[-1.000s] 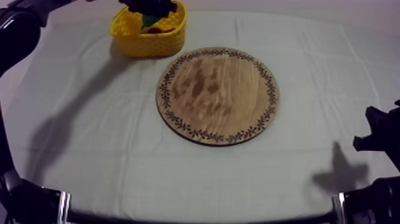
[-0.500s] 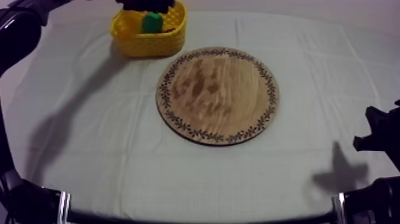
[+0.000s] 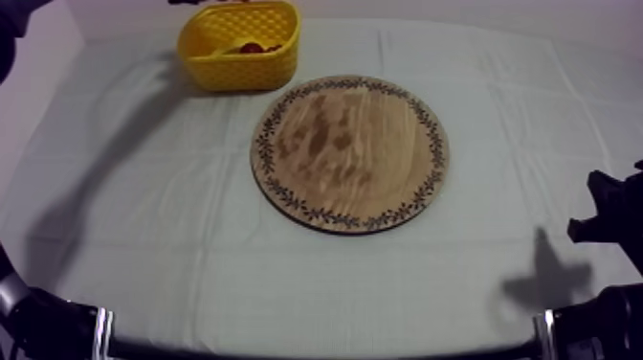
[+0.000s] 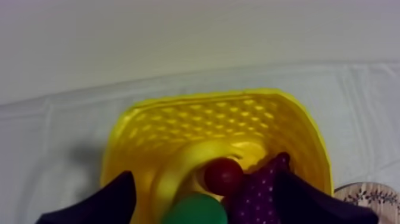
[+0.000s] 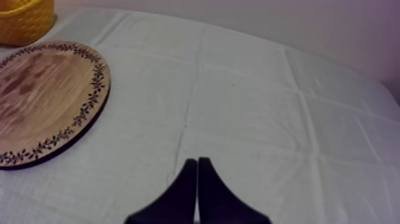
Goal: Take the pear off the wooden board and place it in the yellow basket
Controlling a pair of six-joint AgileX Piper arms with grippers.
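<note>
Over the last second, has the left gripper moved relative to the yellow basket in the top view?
Yes. The left gripper has drawn back from over the yellow basket, away from the wooden board, uncovering the basket's opening.

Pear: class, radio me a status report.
Left gripper open over yellow basket. Right gripper shut, above cloth. Pear in basket beside small red fruit. Nothing in the way.

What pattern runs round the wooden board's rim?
A dark leafy vine border round the wooden board; clearest from the top view.

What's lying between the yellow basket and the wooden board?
Only a bare strip of cloth separates basket and board, seen in the top view.
</note>
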